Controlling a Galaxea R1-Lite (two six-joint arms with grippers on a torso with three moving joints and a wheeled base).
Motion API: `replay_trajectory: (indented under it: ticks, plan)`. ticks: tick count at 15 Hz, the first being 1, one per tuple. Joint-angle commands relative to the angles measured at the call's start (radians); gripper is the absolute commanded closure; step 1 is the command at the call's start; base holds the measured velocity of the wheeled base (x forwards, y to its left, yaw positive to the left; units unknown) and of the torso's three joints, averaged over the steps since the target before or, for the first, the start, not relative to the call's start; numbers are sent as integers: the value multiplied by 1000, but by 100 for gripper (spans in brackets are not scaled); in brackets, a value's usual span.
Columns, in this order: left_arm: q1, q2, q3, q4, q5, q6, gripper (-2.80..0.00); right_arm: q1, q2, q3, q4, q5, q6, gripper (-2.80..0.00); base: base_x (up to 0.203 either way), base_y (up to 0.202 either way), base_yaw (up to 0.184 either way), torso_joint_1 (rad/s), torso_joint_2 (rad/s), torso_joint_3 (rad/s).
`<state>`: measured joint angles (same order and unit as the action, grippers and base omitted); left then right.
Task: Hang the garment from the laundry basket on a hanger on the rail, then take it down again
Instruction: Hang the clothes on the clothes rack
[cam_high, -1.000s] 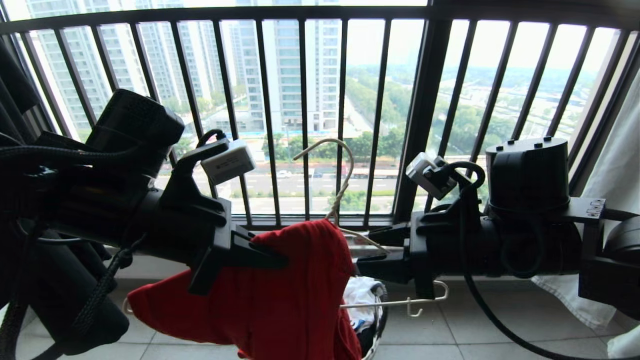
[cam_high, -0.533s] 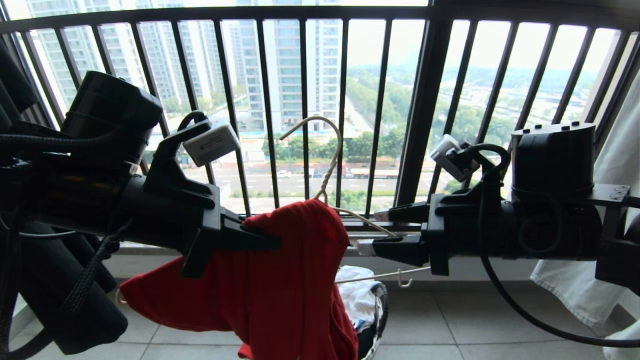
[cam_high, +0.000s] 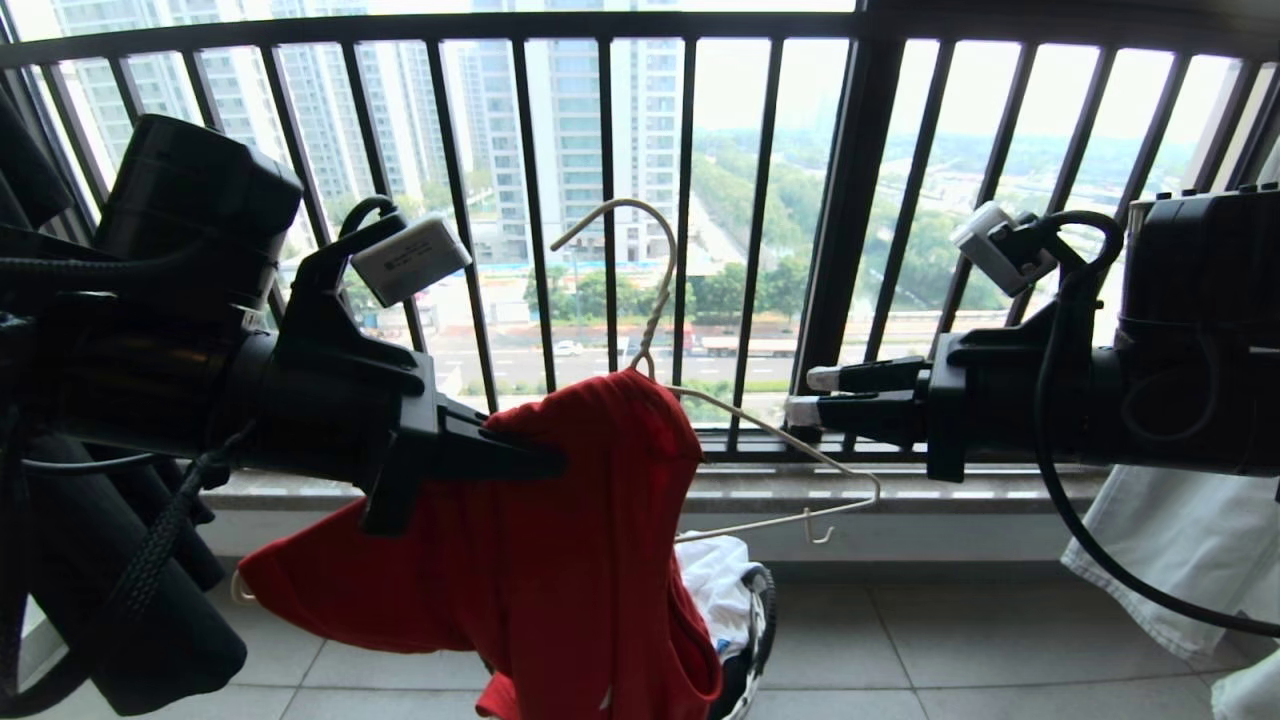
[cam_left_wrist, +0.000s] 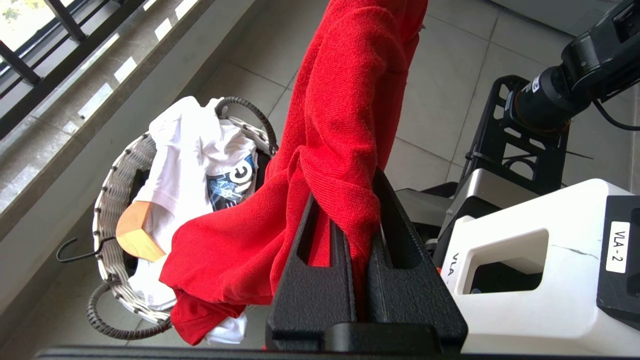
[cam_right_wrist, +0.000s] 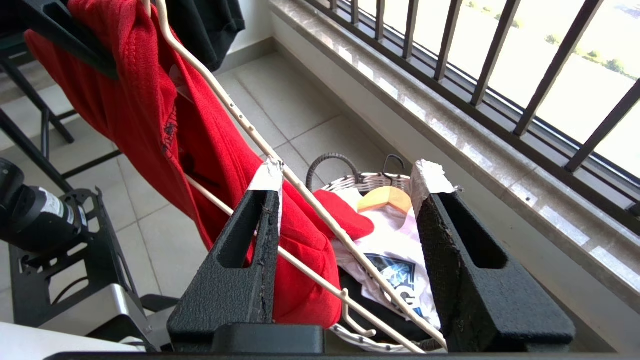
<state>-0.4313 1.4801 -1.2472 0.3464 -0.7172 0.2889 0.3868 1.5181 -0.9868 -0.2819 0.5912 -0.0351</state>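
Between my left gripper's (cam_left_wrist: 357, 215) closed fingers I note the garment (cam_left_wrist: 345, 100), clamped; my right gripper's (cam_right_wrist: 345, 180) fingers stand apart, nothing between them.

We count one red short-sleeved T-shirt (cam_high: 560, 540), one thin cream-white wire hanger (cam_high: 700, 400) and one small round woven laundry basket with a pale rim (cam_left_wrist: 112, 200). In the basket we see one white printed T-shirt (cam_left_wrist: 200, 155) and one tan wooden hanger (cam_left_wrist: 135, 235). Two black robot grippers are in view: the left gripper (cam_high: 540, 465) and the right gripper (cam_high: 815, 392). One pale cloth (cam_high: 1170, 550) hangs at the railing's right end.
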Motion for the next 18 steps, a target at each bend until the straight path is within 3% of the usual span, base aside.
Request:
replay_trajectory:
  ticks: [1,3,6,10,13,14,18]
  plan:
    - [12,-13,-1,2,-4,1,0,-2,-29,-27,71,-11,0,0,0,0,0,0,0,0]
    - [29,-22,-11,0,-4,-1,0,8,-60,-73,245,-22,0,0,0,0,0,0,0,0]
    - [63,-37,-40,-2,-4,-51,0,125,-58,-137,452,-46,2,0,0,0,0,0,0,0]
    - [92,-47,-41,-74,-5,-124,0,258,60,-151,490,-136,29,0,0,0,0,0,0,0]
    - [98,-47,-43,-84,-4,-131,0,292,126,-149,479,-155,66,0,0,0,0,0,0,0]
    - [98,-48,-43,-84,-4,-131,0,294,153,-146,458,-155,69,-280,0,0,0,0,0,0]
    - [106,-55,-41,-84,-4,-131,0,293,242,-137,351,-187,126,-280,0,0,0,0,0,0]
